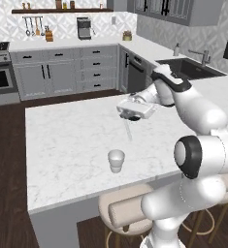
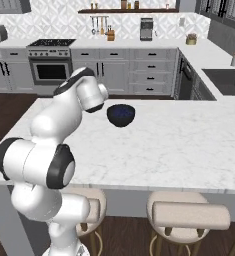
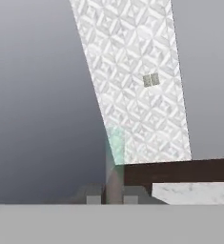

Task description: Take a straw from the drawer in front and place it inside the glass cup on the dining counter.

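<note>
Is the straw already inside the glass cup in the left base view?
No: the straw hangs from the tool above the dining counter, up and right of the glass cup.

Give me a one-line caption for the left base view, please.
Shut gripper holds a thin straw above the marble dining counter, up and right of the glass cup.

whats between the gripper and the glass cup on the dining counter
In the left base view, only the straw, hanging from the shut gripper, and bare marble of the dining counter lie between it and the glass cup.
</note>
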Robot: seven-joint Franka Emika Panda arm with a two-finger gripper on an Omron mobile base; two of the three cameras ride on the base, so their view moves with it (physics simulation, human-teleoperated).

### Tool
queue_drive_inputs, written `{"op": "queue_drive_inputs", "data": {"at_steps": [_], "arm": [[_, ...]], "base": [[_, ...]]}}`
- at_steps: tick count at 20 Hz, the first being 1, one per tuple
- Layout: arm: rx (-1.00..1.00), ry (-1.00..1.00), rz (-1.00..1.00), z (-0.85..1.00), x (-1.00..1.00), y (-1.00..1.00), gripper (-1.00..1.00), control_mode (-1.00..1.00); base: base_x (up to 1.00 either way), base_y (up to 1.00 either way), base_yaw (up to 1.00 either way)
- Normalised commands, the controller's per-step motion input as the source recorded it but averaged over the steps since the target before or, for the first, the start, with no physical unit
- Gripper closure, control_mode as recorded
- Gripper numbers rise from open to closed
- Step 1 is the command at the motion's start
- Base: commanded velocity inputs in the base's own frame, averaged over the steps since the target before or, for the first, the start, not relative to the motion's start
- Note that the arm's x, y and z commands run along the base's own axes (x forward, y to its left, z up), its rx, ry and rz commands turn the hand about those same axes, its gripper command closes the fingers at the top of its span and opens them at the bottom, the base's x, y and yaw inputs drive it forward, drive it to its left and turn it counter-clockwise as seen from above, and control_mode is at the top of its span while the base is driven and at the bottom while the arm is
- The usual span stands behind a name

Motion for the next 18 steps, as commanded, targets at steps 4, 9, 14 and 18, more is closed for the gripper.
{"op": "queue_drive_inputs", "data": {"at_steps": [4, 9, 14, 18], "arm": [[0.18, -0.27, 0.14, -0.42, -0.44, 0.00, 1.00, -1.00], [0.24, -0.15, 0.06, -0.15, -0.08, 0.01, 1.00, -1.00], [0.20, -0.02, 0.01, -0.26, 0.04, 0.00, 1.00, -1.00], [0.04, 0.00, 0.00, -0.34, 0.05, 0.00, 1.00, -1.00]], "base": [[0.00, 0.00, 0.00], [0.00, 0.00, 0.00], [0.00, 0.00, 0.00], [0.00, 0.00, 0.00]]}}
